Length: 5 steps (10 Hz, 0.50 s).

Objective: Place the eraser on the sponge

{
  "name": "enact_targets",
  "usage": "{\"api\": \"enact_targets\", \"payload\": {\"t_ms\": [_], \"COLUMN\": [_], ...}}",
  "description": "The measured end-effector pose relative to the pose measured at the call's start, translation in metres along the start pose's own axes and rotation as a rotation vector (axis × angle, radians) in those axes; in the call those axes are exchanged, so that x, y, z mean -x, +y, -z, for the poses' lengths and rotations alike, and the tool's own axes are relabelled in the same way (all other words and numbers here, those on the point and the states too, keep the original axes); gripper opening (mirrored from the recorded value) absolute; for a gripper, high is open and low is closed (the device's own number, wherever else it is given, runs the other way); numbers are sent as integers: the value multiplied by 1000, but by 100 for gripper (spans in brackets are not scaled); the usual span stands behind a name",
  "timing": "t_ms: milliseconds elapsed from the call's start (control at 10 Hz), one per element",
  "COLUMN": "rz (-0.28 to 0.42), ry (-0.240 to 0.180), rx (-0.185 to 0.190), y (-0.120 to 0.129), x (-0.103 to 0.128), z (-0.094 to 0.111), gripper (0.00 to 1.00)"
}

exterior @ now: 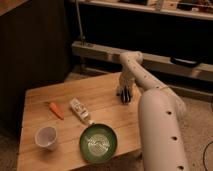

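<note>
Right at the far right part of the wooden counter (102,90) the gripper (125,95) points down, its tip at or just above the surface. The counter's right edge runs just beside it, and the thick white arm (157,125) covers most of that edge as it comes in from the near right. The far edge lies a little beyond the gripper, and past it a pale rail (100,52) crosses in front of a dark wall.

Open room lies mostly to the gripper's left: a broad bare stretch of wood reaches from it toward the far left corner. Nearer the camera and to the left of the gripper a white bottle (80,111) lies on its side, with a carrot (56,110) just beyond it, further left. Nearer still, a green bowl (99,142) sits close to the front edge, below and slightly left of the gripper, and a pale cup (46,136) stands well to the left of the bowl. All four are well apart from the gripper.

The gripper is about half open and still opening, but whether it is holding something cannot be told. Its tip reads as one dark mass against the wood, so the eraser cannot be separated from it. The sponge cannot be made out either; anything directly under the gripper is hidden.
</note>
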Motion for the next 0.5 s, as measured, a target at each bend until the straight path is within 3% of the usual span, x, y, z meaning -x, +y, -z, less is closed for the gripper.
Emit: {"api": "enact_targets", "payload": {"t_ms": [200, 500], "rz": [-18, -40], "ry": [11, 23], "rx": [7, 11], "y": [4, 9], "x": [0, 1], "z": [0, 1], "gripper": [79, 80]}}
